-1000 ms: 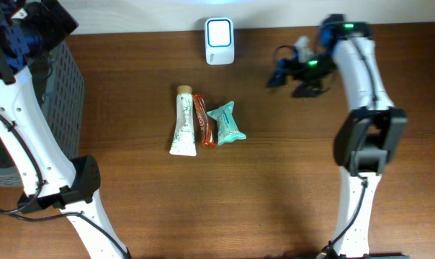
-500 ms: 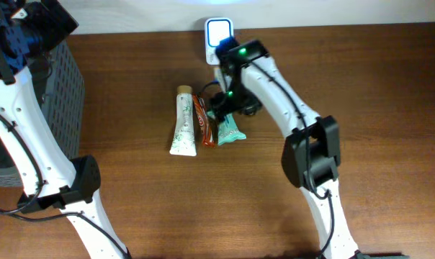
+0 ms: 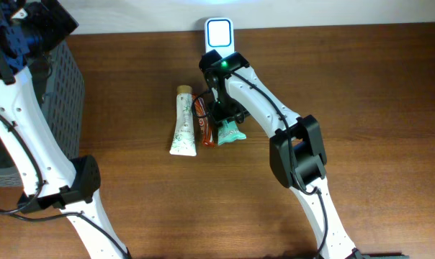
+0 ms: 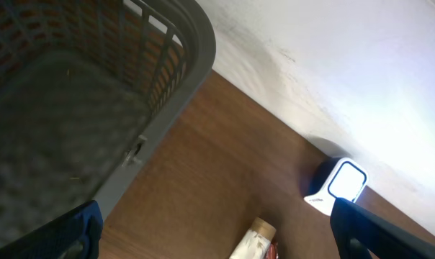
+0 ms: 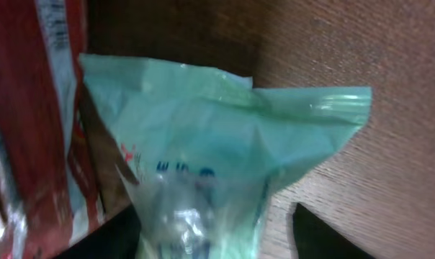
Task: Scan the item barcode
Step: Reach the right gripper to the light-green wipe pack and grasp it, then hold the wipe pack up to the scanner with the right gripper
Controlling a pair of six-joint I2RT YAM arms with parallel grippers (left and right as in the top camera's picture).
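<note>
Right gripper [image 3: 222,115] has swung in from upper right onto the teal crinkled plastic packet [image 3: 232,134], mid-frame.
Overhead: red foil bar [image 3: 202,124] and white plastic tube [image 3: 183,124] crowd its left. Left wrist: left gripper [image 4: 214,219] wide, grey mesh basket [image 4: 171,43] upper left. Right wrist: jaws part-spread astride the packet.

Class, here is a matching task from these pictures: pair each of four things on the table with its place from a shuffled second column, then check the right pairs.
Things
1. scanner
2. white tube
3. teal packet
4. grey basket

Places
a. left end of the row of items
b. beneath the right gripper
c. far left of the table
d. back edge of the table, screen lit

Pairs: 1-d, 2-a, 3-b, 4-c
</note>
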